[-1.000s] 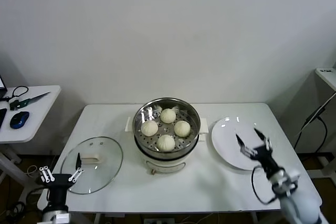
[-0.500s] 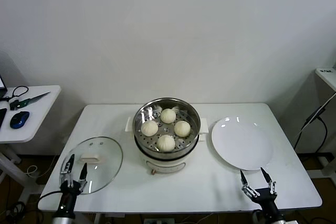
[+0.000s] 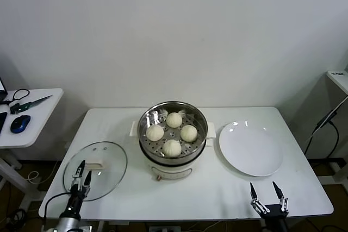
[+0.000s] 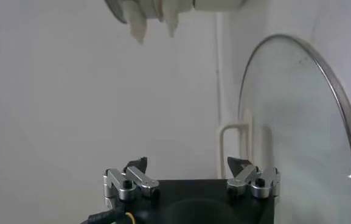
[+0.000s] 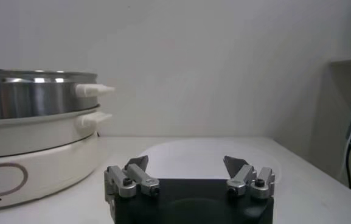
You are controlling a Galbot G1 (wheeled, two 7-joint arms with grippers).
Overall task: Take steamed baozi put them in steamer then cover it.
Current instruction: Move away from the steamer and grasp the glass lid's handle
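Four cream-white baozi [image 3: 172, 147] lie on the perforated tray of the steel steamer [image 3: 147, 140] at the table's middle. The glass cover [image 3: 109, 158] with its cream handle [image 3: 96, 164] lies flat on the table at the front left. My left gripper [image 3: 84, 170] is open and empty at the cover's near edge; in the left wrist view the cover [image 4: 297, 134] and its handle [image 4: 233, 146] lie just beyond my left gripper [image 4: 192, 163]. My right gripper [image 3: 264, 189] is open and empty at the table's front right, below the plate. It also shows in the right wrist view [image 5: 187, 161].
An empty flat white plate [image 3: 250, 148] lies right of the steamer; it also shows in the right wrist view [image 5: 211, 155], with the steamer [image 5: 35, 140] to one side. A side table [image 3: 27, 118] with a mouse and cables stands at the far left.
My right gripper has drawn back from over the plate to the table's front edge. My left gripper has come down at the cover's near edge. The baozi and cover have not moved.
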